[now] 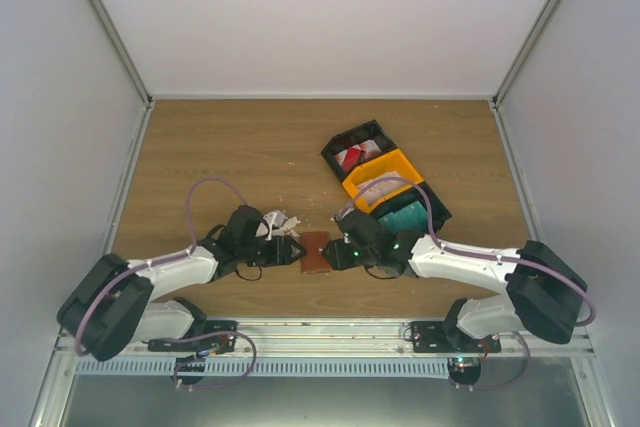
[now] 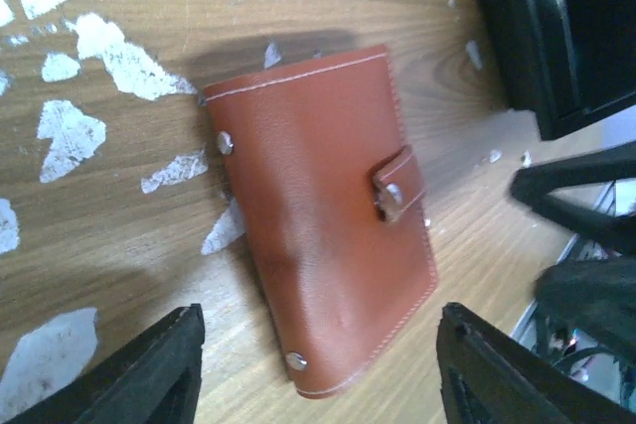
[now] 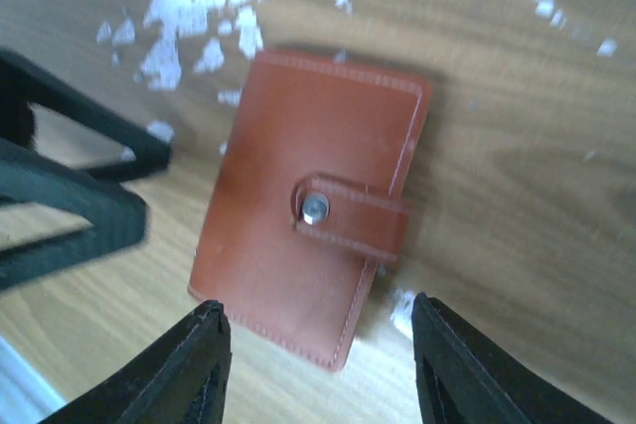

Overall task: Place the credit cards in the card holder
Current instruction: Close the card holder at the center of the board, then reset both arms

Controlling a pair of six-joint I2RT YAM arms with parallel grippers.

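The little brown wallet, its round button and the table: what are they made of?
The card holder looks like smooth reddish-brown leather, real or imitation: pale stitching runs along its edges and the surface has a soft sheen. Its snap looks like shiny metal, silver and glinting. The table shows wood grain, though it may be a printed laminate.

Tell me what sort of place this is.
Probably a robot test cell in a lab: white panel walls in metal framing enclose a wooden table, and the left arm and right arm are bolted at its near edge.
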